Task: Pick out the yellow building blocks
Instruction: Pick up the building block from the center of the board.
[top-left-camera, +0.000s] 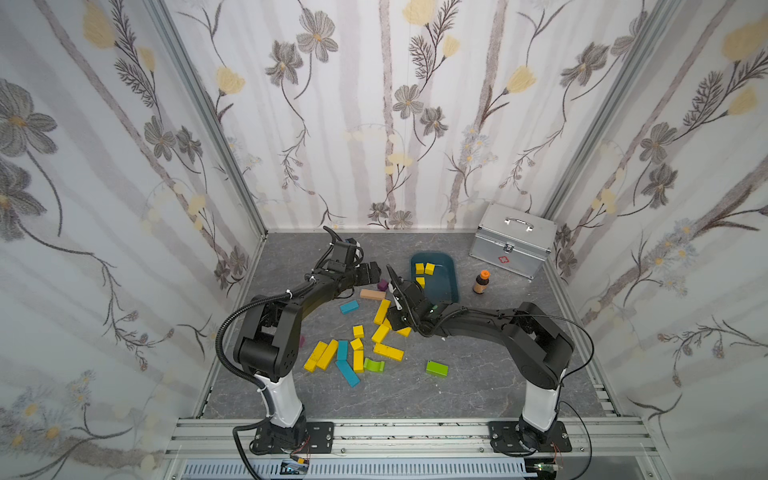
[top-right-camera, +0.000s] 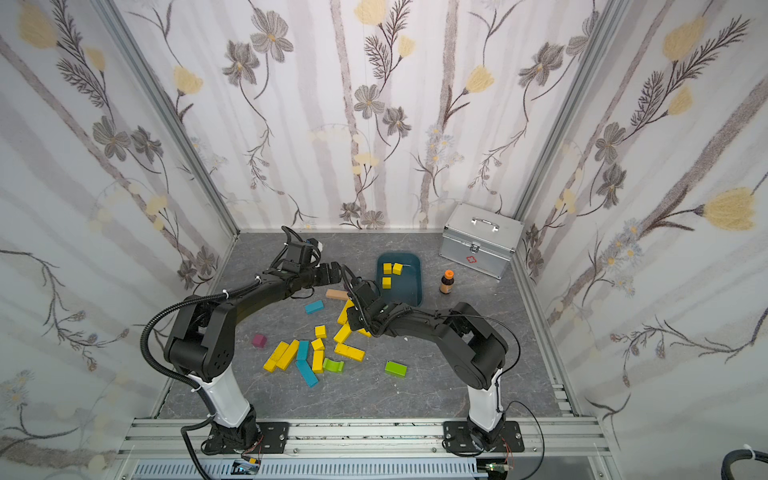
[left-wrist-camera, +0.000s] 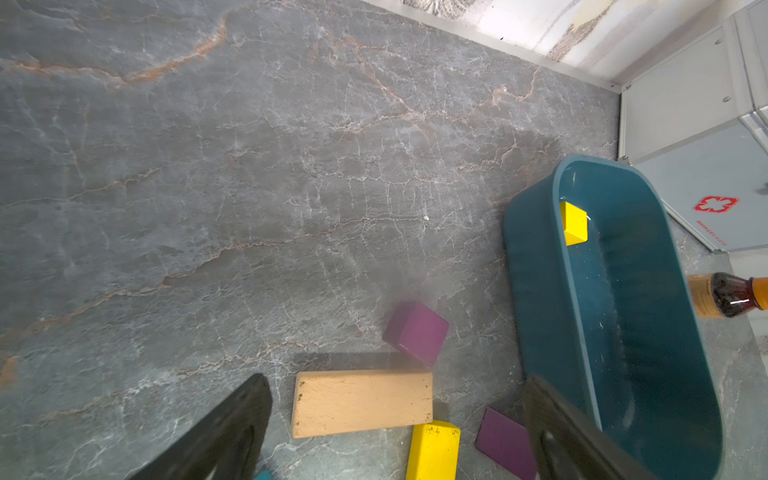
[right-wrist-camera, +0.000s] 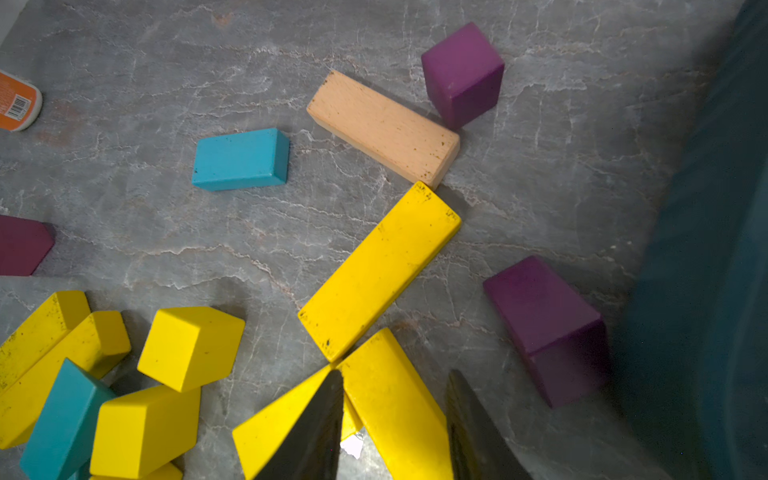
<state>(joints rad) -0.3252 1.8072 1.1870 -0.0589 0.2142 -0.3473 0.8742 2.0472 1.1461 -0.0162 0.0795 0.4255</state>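
My left gripper (top-left-camera: 371, 272) hangs spread wide near the tan bar (top-left-camera: 372, 294); yellow building blocks (top-left-camera: 388, 352) lie scattered mid-table; my right gripper (right-wrist-camera: 397, 374) straddles one, clamped or not I cannot tell; three sit in the teal tray (top-left-camera: 452, 284)

The grey marble-patterned tabletop (top-left-camera: 478, 386) carried a loose scatter of yellow building blocks (top-left-camera: 388, 351) in the lower centre of both top views. Teal blocks (top-left-camera: 348, 372) and two lime-green blocks (top-left-camera: 436, 368) lay among them. Above these lay a pale tan bar (top-left-camera: 372, 294), with a purple cube (top-left-camera: 382, 285) just beside it. A dark teal tray (top-left-camera: 444, 278) stood right of centre, a brown bottle (top-left-camera: 481, 282) near its right side. A metal case (top-left-camera: 513, 241) sat further to the upper right.
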